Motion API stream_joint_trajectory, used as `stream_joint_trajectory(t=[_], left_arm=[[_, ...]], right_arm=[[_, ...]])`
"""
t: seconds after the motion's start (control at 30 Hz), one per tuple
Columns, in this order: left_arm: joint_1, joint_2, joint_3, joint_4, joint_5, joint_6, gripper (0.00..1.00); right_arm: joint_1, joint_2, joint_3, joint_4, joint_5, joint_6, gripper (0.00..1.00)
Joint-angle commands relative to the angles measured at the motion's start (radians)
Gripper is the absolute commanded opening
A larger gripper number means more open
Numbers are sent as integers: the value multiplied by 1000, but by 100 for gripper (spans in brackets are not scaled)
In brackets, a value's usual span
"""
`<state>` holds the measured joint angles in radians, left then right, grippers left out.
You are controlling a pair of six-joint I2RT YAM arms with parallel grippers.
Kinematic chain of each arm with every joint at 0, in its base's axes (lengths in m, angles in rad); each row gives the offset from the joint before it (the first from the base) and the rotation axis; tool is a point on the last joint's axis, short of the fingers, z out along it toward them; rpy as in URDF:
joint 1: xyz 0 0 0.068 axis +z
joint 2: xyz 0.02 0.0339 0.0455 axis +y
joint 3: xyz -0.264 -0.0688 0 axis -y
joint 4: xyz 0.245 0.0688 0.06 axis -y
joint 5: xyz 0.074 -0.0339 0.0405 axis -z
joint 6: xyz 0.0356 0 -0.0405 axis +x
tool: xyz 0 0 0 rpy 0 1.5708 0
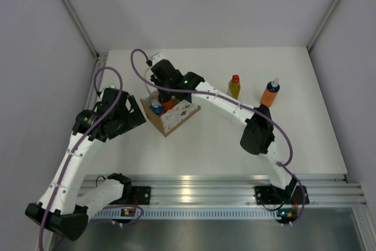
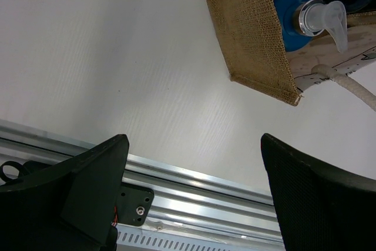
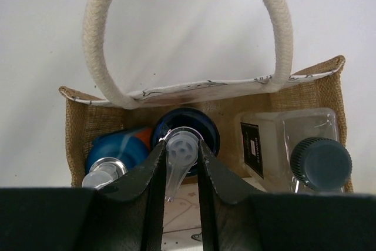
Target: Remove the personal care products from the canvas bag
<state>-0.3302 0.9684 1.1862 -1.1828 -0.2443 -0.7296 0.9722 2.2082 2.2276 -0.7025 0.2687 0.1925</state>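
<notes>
The canvas bag (image 1: 176,116) stands at the table's left centre. My right gripper (image 1: 163,95) reaches down into it. In the right wrist view this gripper (image 3: 181,146) is shut on the clear pump head of a blue-topped orange bottle (image 3: 205,127) inside the bag (image 3: 79,127). A blue bottle (image 3: 114,151) stands to its left and the clear bottle with dark grey cap (image 3: 320,163) to its right. The yellow bottle with red cap (image 1: 234,87) and another orange bottle (image 1: 270,93) stand on the table at the right. My left gripper (image 2: 194,163) is open and empty, left of the bag (image 2: 252,33).
The bag's cream loop handle (image 3: 276,22) arches over its far side. The aluminium rail (image 2: 194,189) runs along the table's near edge, under my left gripper. Grey walls close in the table (image 1: 235,145) on the left, back and right.
</notes>
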Motion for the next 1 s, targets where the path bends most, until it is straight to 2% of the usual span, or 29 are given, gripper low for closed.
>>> stream_joint_trajectory(t=[0.0,0.73,0.83,0.97], left_arm=[[-1,-17,-5,-9,-9,9,98],[-1,16,1,-5,14,-8,98],[-1,21,4,-1,20,-8,98],[-1,23,10,2,20,-10,98]], right_arm=[[17,-159,95,61,33,-21,0],[-1,-475,95,23,125,-74,0],[-24,-542,51,17,155,-71,0],[-78,-625,-89,17,175,-39,0]])
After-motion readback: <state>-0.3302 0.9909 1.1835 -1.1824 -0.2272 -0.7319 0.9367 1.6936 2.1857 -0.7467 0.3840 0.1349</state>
